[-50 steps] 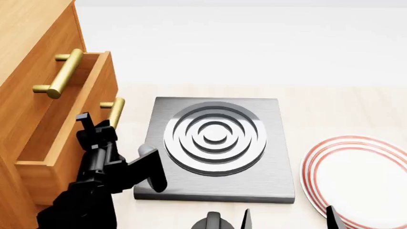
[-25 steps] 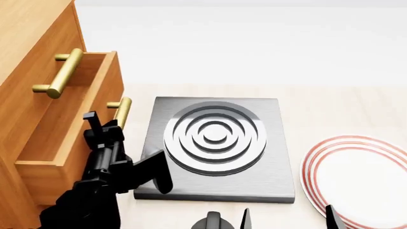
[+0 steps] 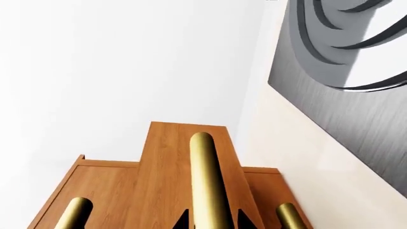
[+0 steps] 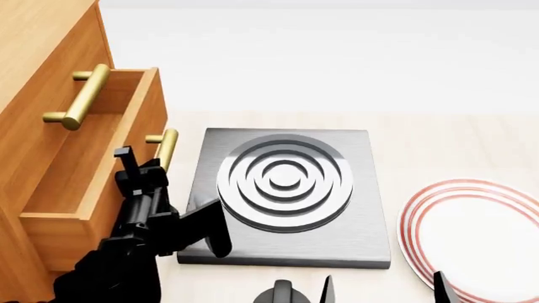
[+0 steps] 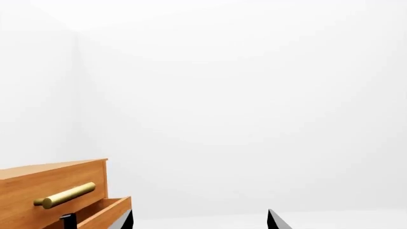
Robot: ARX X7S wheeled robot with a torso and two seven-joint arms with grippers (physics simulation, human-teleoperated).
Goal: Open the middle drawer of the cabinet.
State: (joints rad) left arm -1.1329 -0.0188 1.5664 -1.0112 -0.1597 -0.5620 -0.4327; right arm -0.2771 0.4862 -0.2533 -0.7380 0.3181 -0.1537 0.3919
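**Middle drawer slides farther out**

The middle drawer (image 4: 93,167) now stands farther out of the cabinet (image 4: 38,38) than a second ago; its front corner and brass handle (image 4: 166,148) have shifted toward the hotplate (image 4: 286,196). The left hand (image 4: 139,165), clamped on that handle, has travelled with it, away from the cabinet face. Most of the movement came in the first half-second.

Pale table (image 4: 438,145) carries cabinet (image 4: 34,38), hotplate (image 4: 286,189), plate (image 4: 476,230).
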